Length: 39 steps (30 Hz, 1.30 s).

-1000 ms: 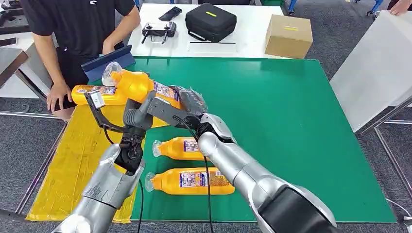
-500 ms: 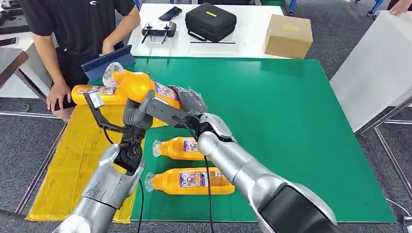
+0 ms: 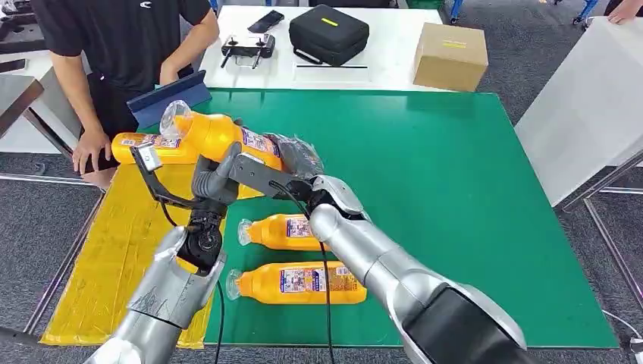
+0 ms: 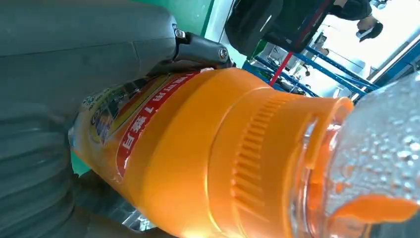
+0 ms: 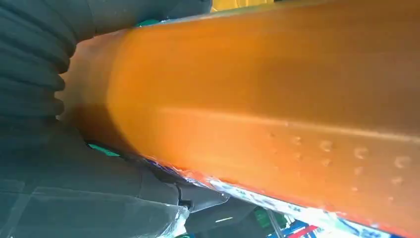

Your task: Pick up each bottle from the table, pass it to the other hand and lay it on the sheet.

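Over the tabletop, head view: held bottle [image 3: 220, 135] is raised above the join of green mat [image 3: 455, 197] and yellow sheet [image 3: 114, 250], cap end toward the person [image 3: 121, 45].
Right hand [image 3: 292, 161]: wrapped around the bottle's base end.
Left hand [image 3: 216, 176]: fingers closed up against the bottle's middle from below, so both hands grip it.
Done: one bottle [image 3: 152, 147] lies on the sheet's far end.
Left: two bottles, near [image 3: 299, 282] and mid [image 3: 280, 231], lie on the mat.
Left wrist view: left hand [image 4: 54, 99] clasps the labelled body of the bottle [image 4: 208, 153]; clear cap [image 4: 376, 163] faces outward.
Right wrist view: right hand [image 5: 44, 89] closes round the orange bottle wall [image 5: 257, 99].
Stage: handover under way; judged roughly a quarter done, with release by the right hand and laying down to follow.
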Each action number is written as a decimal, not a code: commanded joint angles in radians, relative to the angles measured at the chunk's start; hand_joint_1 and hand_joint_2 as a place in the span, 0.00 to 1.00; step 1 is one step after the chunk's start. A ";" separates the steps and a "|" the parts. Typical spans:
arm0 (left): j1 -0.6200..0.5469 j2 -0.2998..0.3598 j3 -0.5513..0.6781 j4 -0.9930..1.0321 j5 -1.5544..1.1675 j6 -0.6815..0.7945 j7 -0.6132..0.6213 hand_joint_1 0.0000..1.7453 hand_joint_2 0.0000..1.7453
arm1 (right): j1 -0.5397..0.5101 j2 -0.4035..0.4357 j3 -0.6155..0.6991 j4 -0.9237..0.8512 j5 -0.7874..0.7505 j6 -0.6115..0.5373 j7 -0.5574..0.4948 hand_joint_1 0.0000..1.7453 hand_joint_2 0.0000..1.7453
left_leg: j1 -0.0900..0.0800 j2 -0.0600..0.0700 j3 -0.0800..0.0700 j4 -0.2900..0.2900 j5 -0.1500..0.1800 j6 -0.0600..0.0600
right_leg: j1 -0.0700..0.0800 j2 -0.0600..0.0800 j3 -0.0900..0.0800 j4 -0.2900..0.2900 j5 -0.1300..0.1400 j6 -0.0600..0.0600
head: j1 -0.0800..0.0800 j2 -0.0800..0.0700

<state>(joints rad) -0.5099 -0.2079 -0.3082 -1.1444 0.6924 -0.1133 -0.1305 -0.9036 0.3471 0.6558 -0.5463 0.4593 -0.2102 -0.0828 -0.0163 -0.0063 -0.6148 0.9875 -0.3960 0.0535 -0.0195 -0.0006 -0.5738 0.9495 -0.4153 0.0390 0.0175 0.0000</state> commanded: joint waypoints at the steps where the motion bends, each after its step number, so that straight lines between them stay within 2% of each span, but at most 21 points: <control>1: -0.070 -0.006 -0.038 0.029 0.011 -0.025 -0.004 1.00 1.00 | -0.044 0.002 0.045 0.069 0.007 0.023 0.008 1.00 1.00 | 0.001 -0.002 0.003 0.002 -0.002 -0.004 | 0.001 -0.002 0.004 0.001 -0.003 -0.002 | 0.000 0.000; 30: -0.064 -0.008 -0.021 0.021 0.029 -0.026 -0.020 1.00 1.00 | -0.051 0.002 0.080 0.067 -0.018 0.025 0.031 0.98 1.00 | 0.001 -0.001 0.001 0.001 -0.001 -0.003 | 0.001 -0.001 0.002 0.000 -0.001 -0.002 | 0.000 0.000; 31: -0.062 -0.008 -0.018 0.017 0.029 -0.023 -0.020 1.00 1.00 | -0.049 0.002 0.086 0.063 -0.013 0.001 0.042 0.00 1.00 | 0.001 -0.001 0.002 0.001 -0.002 -0.004 | 0.001 -0.002 0.003 0.001 -0.002 -0.002 | 0.000 0.000; 37: -0.051 -0.007 -0.013 0.003 0.029 -0.022 -0.017 1.00 1.00 | -0.045 0.002 0.097 0.055 -0.033 -0.007 0.056 0.00 1.00 | 0.001 -0.001 0.002 0.001 -0.001 -0.003 | 0.001 -0.001 0.003 0.000 -0.002 -0.002 | 0.000 0.000; 38: -0.049 -0.007 -0.013 -0.001 0.029 -0.021 -0.017 1.00 1.00 | -0.044 0.002 0.097 0.054 -0.035 -0.009 0.053 0.00 0.00 | 0.001 -0.001 0.001 0.001 -0.001 -0.003 | 0.001 -0.001 0.002 0.000 -0.001 -0.002 | 0.000 0.000; 39: -0.049 -0.007 -0.013 -0.001 0.029 -0.021 -0.017 1.00 1.00 | -0.044 0.002 0.097 0.054 -0.035 -0.009 0.053 0.00 0.00 | 0.001 -0.001 0.003 0.001 -0.002 -0.004 | 0.001 -0.001 0.003 0.000 -0.002 -0.002 | 0.000 0.000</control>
<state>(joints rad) -0.5094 -0.2087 -0.3017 -1.1444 0.7218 -0.1232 -0.1499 -0.9177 0.3475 0.6882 -0.5440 0.4356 -0.2064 -0.0374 -0.0163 -0.0059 -0.6149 0.9875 -0.3960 0.0534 -0.0195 -0.0004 -0.5739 0.9495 -0.4153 0.0390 0.0175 0.0000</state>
